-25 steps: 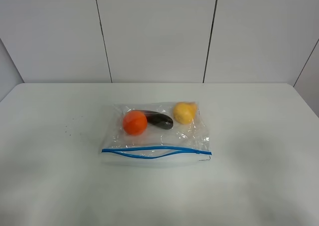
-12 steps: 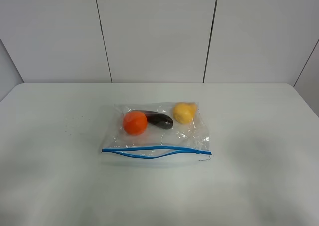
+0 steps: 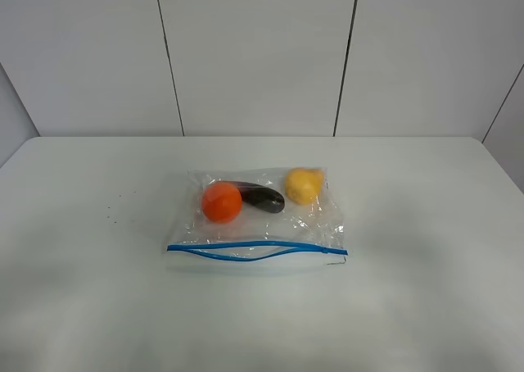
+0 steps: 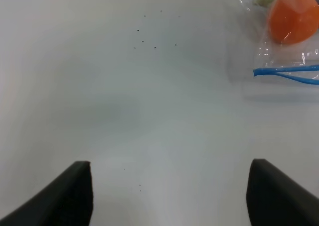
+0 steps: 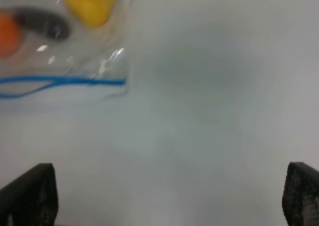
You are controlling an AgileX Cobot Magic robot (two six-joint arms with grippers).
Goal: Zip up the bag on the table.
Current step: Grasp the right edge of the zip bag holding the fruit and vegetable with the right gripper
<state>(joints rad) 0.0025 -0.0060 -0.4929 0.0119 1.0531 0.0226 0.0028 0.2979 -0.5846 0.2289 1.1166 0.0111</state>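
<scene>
A clear plastic bag [image 3: 260,220] lies flat in the middle of the white table [image 3: 90,265]. Its blue zipper strip [image 3: 256,249] runs along the near edge and gapes along its middle. Inside are an orange fruit [image 3: 221,201], a dark purple one [image 3: 260,197] and a yellow one [image 3: 303,185]. Neither arm shows in the high view. My left gripper [image 4: 169,193] hangs open over bare table, off the bag's [image 4: 286,42] left end. My right gripper [image 5: 172,196] stands wide open, off the bag's [image 5: 65,47] right end. Neither holds anything.
Pale wall panels [image 3: 258,56] with dark seams rise behind the table's far edge. A few small dark specks [image 4: 149,34] mark the tabletop left of the bag.
</scene>
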